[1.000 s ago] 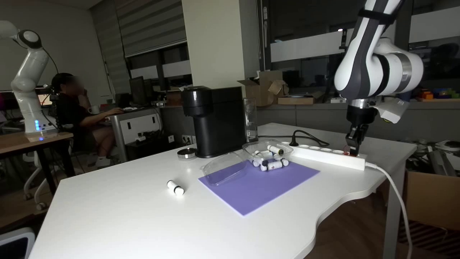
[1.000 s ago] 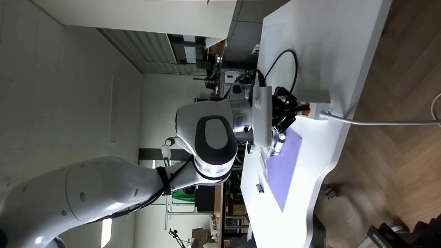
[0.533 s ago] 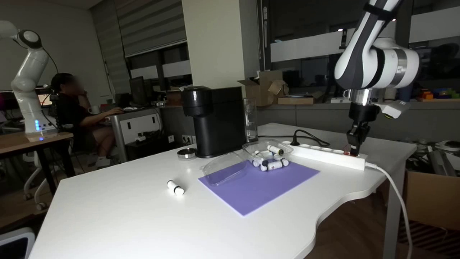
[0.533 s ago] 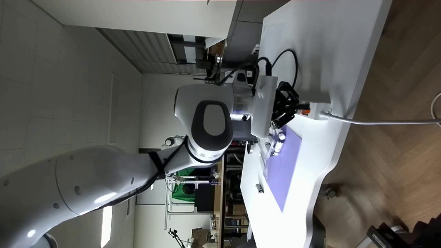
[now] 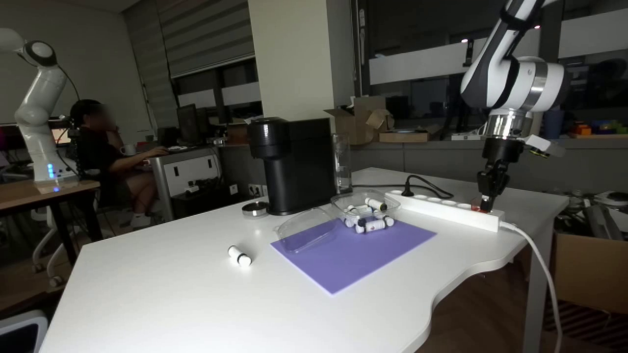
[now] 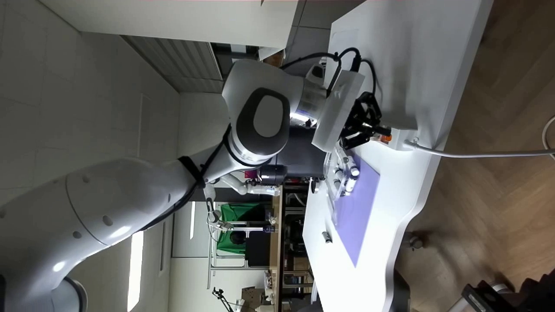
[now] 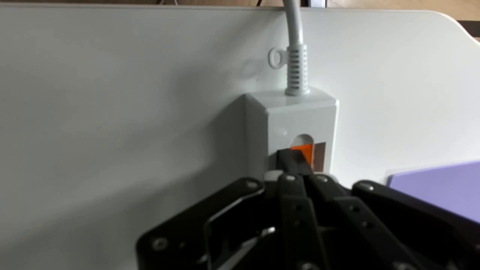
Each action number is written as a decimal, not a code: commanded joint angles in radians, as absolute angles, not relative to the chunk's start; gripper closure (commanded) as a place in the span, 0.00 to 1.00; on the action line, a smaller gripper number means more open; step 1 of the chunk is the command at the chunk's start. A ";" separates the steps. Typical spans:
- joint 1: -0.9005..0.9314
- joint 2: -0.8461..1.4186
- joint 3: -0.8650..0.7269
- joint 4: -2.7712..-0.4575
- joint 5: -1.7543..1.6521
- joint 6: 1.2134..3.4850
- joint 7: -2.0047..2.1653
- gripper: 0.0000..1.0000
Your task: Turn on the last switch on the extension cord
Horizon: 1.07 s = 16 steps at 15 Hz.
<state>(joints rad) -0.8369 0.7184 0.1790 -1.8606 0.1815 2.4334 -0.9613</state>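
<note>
The gripper [image 7: 294, 161], pressed together, reaches down to the orange switch [image 7: 306, 150]; whether it touches is hard to tell. Directly beneath it lies the extension cord [image 5: 446, 215]. The purple mat [image 5: 358, 260] is off to its side; the black coffee machine [image 5: 306, 166] stands well apart.

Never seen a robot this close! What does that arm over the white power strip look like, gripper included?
The arm is whitish, with smooth rounded segments and dark panels. A black strap wraps it, and black cables loop near its wrist. A shiny silver collar and a flat pale box sit near the end. The gripper is black, with slim jointed links and visible screw heads.
</note>
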 commanded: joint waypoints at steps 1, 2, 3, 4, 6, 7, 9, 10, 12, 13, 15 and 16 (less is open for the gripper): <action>-0.815 0.824 0.137 -1.769 0.232 2.382 -0.998 1.00; -0.802 0.832 0.125 -1.760 0.233 2.379 -0.999 1.00; -0.787 0.840 0.113 -1.757 0.228 2.385 -1.000 1.00; -0.774 0.841 0.105 -1.757 0.223 2.389 -1.002 1.00; -0.747 0.840 0.085 -1.761 0.214 2.403 -1.003 1.00; -0.729 0.840 0.070 -1.765 0.202 2.411 -1.001 1.00; -0.675 0.841 0.031 -1.776 0.157 2.446 -0.990 1.00; -0.648 0.843 0.011 -1.777 0.136 2.454 -0.981 1.00; -0.593 0.845 -0.024 -1.789 0.088 2.477 -0.974 1.00; -0.569 0.842 -0.037 -1.797 0.069 2.483 -0.974 1.00; -0.529 0.837 -0.060 -1.811 0.038 2.502 -0.972 1.00; -0.516 0.833 -0.067 -1.816 0.032 2.506 -0.972 1.00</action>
